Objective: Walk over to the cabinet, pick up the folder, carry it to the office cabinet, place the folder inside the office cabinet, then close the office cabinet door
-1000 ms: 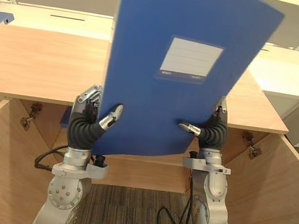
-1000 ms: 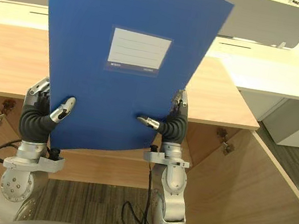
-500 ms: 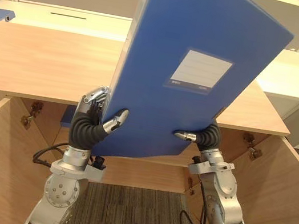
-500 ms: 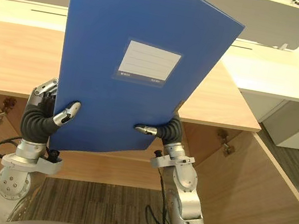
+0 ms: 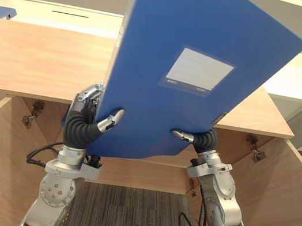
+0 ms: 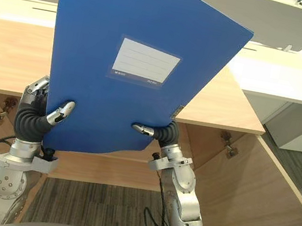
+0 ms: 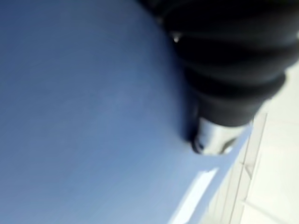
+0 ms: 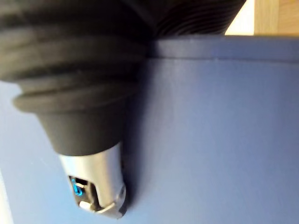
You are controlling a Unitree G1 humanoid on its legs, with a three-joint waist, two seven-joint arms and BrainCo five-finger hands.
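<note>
Folder (image 5: 148,60), white ruled label (image 5: 199,70), gripped by left hand (image 5: 84,125), right hand (image 5: 202,139)

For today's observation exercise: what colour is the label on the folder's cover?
The label is white with thin ruled lines; clearest in the right eye view.

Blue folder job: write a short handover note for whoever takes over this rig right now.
Left hand: shut on the blue folder, thumb on its front near the lower left edge.
Right hand: shut on the folder near its lower right edge.
Folder: held up, tilted, in front of the wooden cabinet, whose doors are swung open.
Done: folder picked up and brought to the cabinet.
Left: set it inside, let go, close the doors.
</note>
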